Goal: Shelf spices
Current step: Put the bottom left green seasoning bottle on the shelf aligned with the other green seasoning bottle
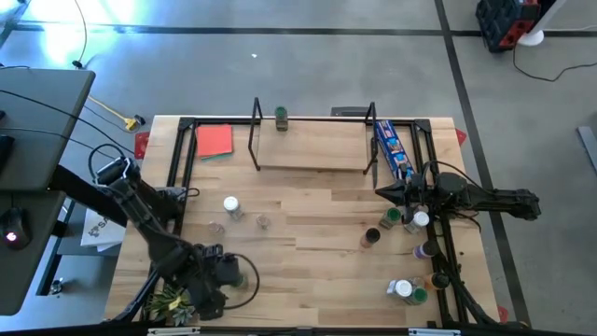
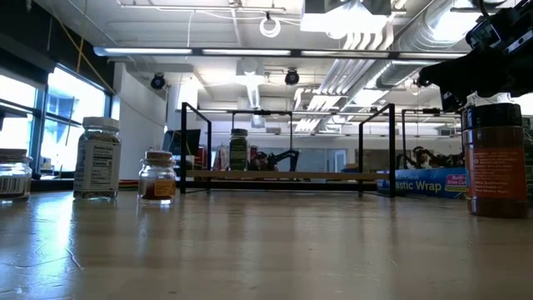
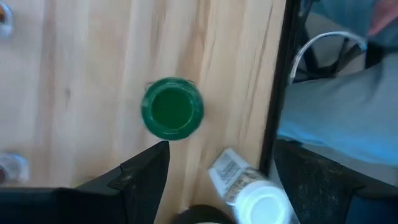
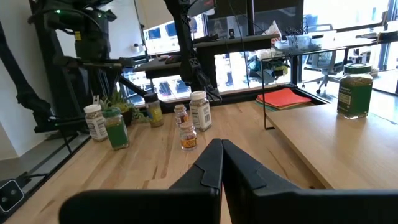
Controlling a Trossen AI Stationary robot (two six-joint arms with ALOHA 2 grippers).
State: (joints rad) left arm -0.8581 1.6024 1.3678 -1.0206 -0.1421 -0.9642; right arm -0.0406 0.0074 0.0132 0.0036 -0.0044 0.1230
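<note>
The shelf (image 1: 312, 159) stands at the table's far side with one green-lidded jar (image 1: 281, 118) on its board. More spice jars stand on the table in a left group (image 1: 231, 206) and a right group (image 1: 418, 222). My left gripper (image 3: 222, 155) points down over the near-left corner and is open. Its fingers are well above a white-lidded jar (image 3: 249, 190), and a green-lidded jar (image 3: 172, 107) stands just beyond. My right gripper (image 4: 221, 158) is shut and hovers beside the shelf's right end (image 1: 387, 191), holding nothing.
A long blue packet (image 1: 394, 149) lies along the shelf's right end and a red flat square (image 1: 215, 141) at its left. A small plant (image 1: 173, 303) sits at the near-left corner. Black frame rails (image 1: 448, 243) run along the table's sides. Bare wood lies in the middle.
</note>
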